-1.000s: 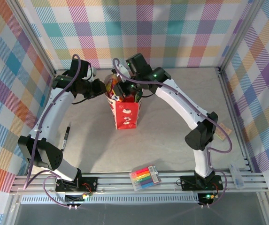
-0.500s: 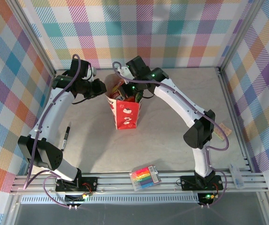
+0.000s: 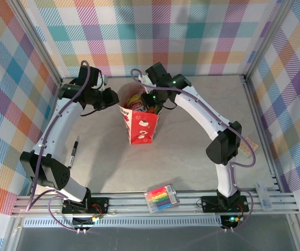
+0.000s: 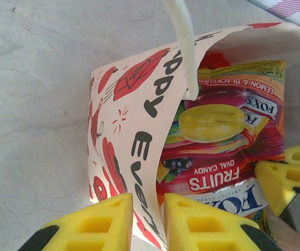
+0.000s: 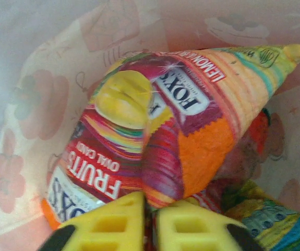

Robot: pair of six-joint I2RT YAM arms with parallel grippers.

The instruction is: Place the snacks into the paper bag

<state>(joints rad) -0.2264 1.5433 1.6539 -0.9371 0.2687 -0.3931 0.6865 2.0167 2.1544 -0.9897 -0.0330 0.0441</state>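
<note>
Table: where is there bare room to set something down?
Widest bare patch: between the paper bag and the marker pack. More room between the right arm and the side rail. Crowded at the bag's mouth, where left gripper and right gripper meet.

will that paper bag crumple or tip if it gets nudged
Probably crumples easily: the wall of the paper bag is thin. It's tall and narrow, so a high push may tip it, though the candy pouch inside likely adds weight.

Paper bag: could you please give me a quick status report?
Left gripper partly open at paper bag wall. Right gripper closed on FOXS pouch inside bag. Bag upright, mouth open.
</note>
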